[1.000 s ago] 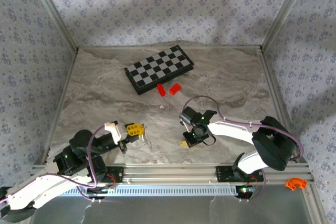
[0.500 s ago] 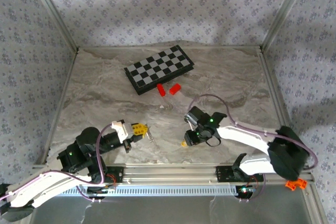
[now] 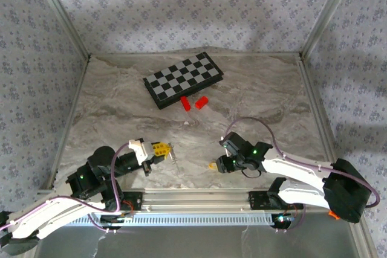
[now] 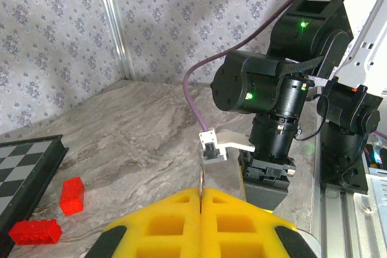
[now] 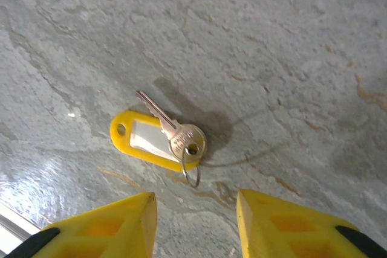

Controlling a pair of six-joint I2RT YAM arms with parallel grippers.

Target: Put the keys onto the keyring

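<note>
One key (image 5: 181,140), joined to a yellow tag (image 5: 136,136), lies flat on the table (image 5: 290,58) just ahead of the right gripper (image 5: 195,200), whose fingers stand apart with nothing between them. The left gripper (image 4: 201,196) is clamped on the keyring (image 4: 201,180), a thin loop projecting past its closed fingertips, well apart from the key. The step in hand appears to be key pickup. The next move calls for lowering the right gripper astride the key, closing on it, then carrying it to the keyring. Count: one key, one keyring, two red blocks (image 3: 185,104), one chessboard (image 3: 183,79).
</note>
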